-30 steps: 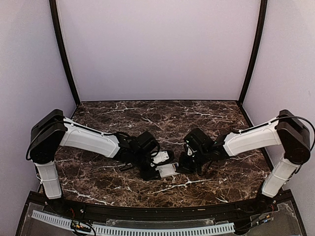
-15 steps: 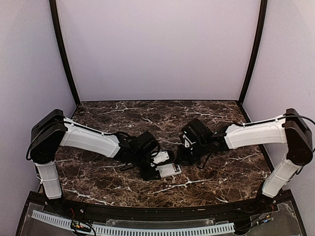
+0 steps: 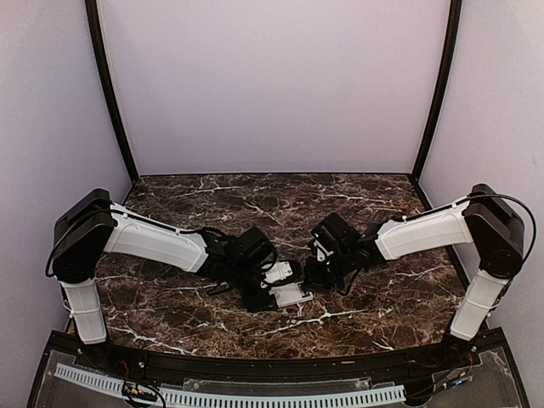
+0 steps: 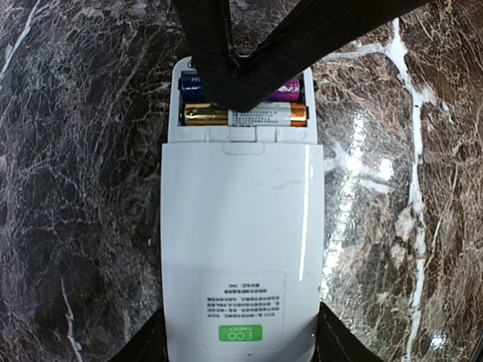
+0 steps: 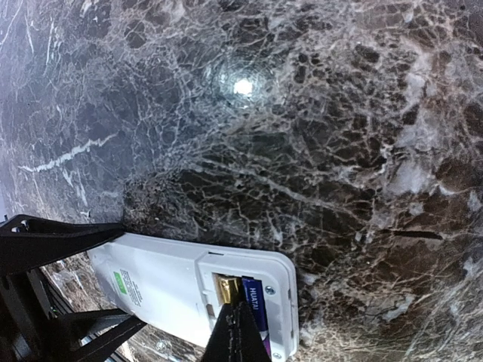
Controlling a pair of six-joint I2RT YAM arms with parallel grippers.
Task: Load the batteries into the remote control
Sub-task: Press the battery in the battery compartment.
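Observation:
The remote control [image 4: 241, 226] lies back-up on the marble, its white body with a green label clamped at both sides by my left gripper [image 4: 240, 339]. Its battery compartment is uncovered, and two batteries lie side by side in it: a gold one [image 4: 245, 115] and a blue-and-purple one [image 4: 192, 84]. My right gripper [image 5: 240, 320] is shut, its joined black tips resting on the compartment where the gold battery [image 5: 226, 286] meets the blue one [image 5: 254, 302]. In the top view the right gripper [image 3: 313, 279] meets the remote control [image 3: 291, 294] from the right.
A small flat white piece [image 3: 279, 272] just behind the remote is part of the left gripper [image 3: 259, 293]. Dark veined marble table [image 3: 357, 204] extends to the back and sides, walled by lilac panels. A black rail runs along the near edge [image 3: 255, 367].
The right arm has moved slightly and its tips have shut over the battery compartment. The left gripper and the remote have stayed put.

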